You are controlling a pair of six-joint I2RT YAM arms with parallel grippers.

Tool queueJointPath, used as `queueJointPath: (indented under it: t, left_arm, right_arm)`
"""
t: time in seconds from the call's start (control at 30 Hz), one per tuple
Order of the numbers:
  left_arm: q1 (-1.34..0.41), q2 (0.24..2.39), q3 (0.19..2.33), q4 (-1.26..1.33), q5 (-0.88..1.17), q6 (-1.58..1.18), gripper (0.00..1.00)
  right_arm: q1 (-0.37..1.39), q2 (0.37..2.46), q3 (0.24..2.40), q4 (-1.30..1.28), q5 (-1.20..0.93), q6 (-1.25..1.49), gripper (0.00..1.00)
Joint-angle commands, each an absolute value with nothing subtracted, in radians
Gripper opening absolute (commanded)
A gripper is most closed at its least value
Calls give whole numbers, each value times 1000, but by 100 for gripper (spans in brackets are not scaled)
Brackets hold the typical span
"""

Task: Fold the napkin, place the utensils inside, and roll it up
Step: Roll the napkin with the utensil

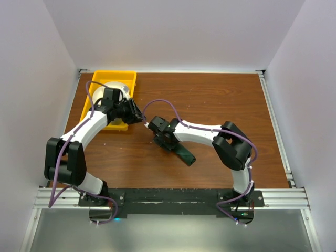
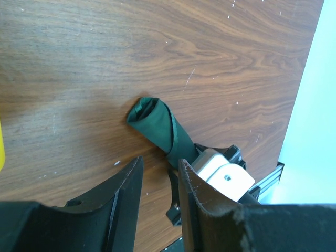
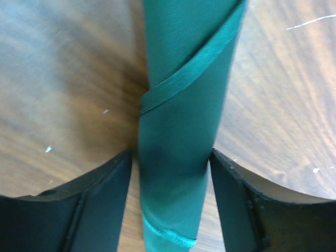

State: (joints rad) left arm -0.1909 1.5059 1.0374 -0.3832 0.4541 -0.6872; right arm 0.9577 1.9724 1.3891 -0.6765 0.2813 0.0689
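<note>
The napkin [image 1: 185,154] lies on the wooden table as a tight dark green roll, its open end showing in the left wrist view [image 2: 157,123]. My right gripper [image 1: 169,145] straddles the roll [image 3: 178,131]. Its black fingers [image 3: 100,194] stand on either side, a thin gap at each, so it is open. My left gripper [image 1: 137,116] hovers to the upper left of the roll, beside the tray. Its jaws [image 2: 160,165] are open with bare wood between them. No utensils show in any view.
A yellow tray [image 1: 128,79] holding a white plate [image 1: 118,88] sits at the table's far left corner, under the left arm. White walls close in three sides. A metal rail [image 1: 283,197] runs along the near edge.
</note>
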Motion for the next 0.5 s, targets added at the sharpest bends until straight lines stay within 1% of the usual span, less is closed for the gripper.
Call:
queueJointPath:
  t: [0.0,0.2,0.3,0.33,0.47]
  left_arm:
    - [-189,1480,1048,-365,491,-673,38]
    - [-189,1480,1049,-365,495,-670,37]
    - [-189,1480,1052,-365,499,-667,37]
    - [-189,1480,1054,-365,499,-664,37]
    - [-189,1493,1065,-365,512,-660,37]
  right_arm:
    - [959,1997,1411,-643,380,89,59]
    - [960,2019,1414,-638,394,92,41]
    - [957,2017,1420,-640,361,94,12]
    - [956,2013,1425,-640,324,95,0]
    - [928,1994,1457,-653,151,123,0]
